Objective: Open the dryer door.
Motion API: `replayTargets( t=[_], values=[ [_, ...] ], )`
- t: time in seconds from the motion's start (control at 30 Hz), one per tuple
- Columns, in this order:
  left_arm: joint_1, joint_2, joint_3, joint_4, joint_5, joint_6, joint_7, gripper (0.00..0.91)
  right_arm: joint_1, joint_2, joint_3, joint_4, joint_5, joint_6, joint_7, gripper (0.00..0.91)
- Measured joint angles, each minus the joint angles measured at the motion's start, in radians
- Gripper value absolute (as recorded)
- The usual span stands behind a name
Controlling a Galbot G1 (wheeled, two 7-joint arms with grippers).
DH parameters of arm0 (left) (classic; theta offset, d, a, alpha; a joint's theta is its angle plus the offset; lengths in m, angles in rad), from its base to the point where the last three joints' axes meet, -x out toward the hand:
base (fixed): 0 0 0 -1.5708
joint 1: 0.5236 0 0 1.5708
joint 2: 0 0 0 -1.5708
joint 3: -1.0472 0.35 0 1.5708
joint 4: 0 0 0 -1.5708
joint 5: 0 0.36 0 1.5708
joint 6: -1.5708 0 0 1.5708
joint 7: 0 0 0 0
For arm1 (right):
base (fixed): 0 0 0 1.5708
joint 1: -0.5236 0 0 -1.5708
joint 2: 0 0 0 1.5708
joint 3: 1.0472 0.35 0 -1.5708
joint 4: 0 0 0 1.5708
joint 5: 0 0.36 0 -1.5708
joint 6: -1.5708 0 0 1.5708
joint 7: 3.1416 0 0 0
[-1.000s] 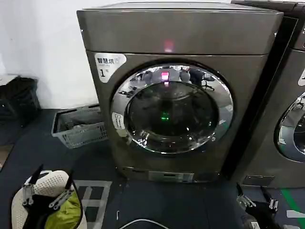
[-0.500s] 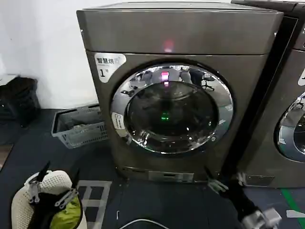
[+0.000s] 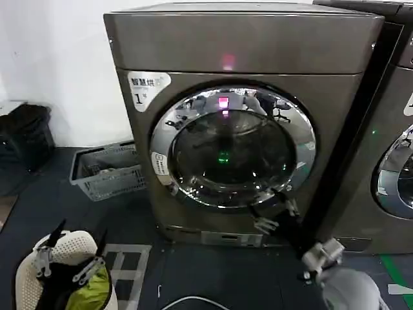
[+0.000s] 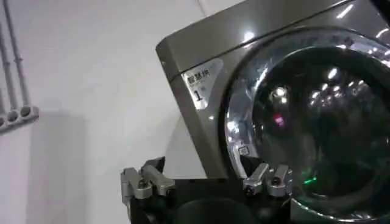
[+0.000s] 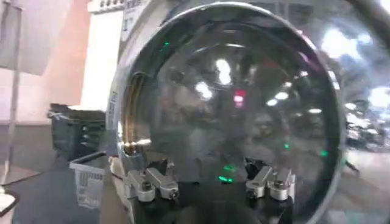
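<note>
Left gripper [image 3: 68,261] sits low at the robot's left, over a white perforated container [image 3: 64,248] with a yellow-green item [image 3: 97,287] in it — fingers spread apart, holding nothing, well away from the machine. In its wrist view the 2 fingers [image 4: 143,182] stand apart with free space between.

Right gripper [image 3: 276,210] is raised in front of the dryer door [image 3: 232,147], at the lower right of the chrome ring; jaws parted, nothing between them. Whether it touches the ring cannot be told. Right wrist view: fingers [image 5: 149,182] spread, the dark glass close ahead.

Door lies flush in the front of the machine [image 3: 242,48] with the "1" sticker [image 3: 145,87] — closed. A grey basket [image 3: 106,171] stands on the floor beside the machine, toward the wall.
</note>
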Motion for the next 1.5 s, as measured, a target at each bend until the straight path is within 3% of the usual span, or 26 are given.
replayTargets(
  t=[0.67,1.5],
  values=[
    [0.008,-0.038,0.017,-0.013,0.034,-0.007,0.008,0.907,0.420,0.091,-0.352,-0.261,0.012,0.003,-0.004,0.907],
    [0.009,-0.053,0.007,-0.035,0.042,-0.007,0.010,0.907,0.596,0.237,-0.506,-0.402,0.012,-0.006,-0.002,0.907]
  ],
)
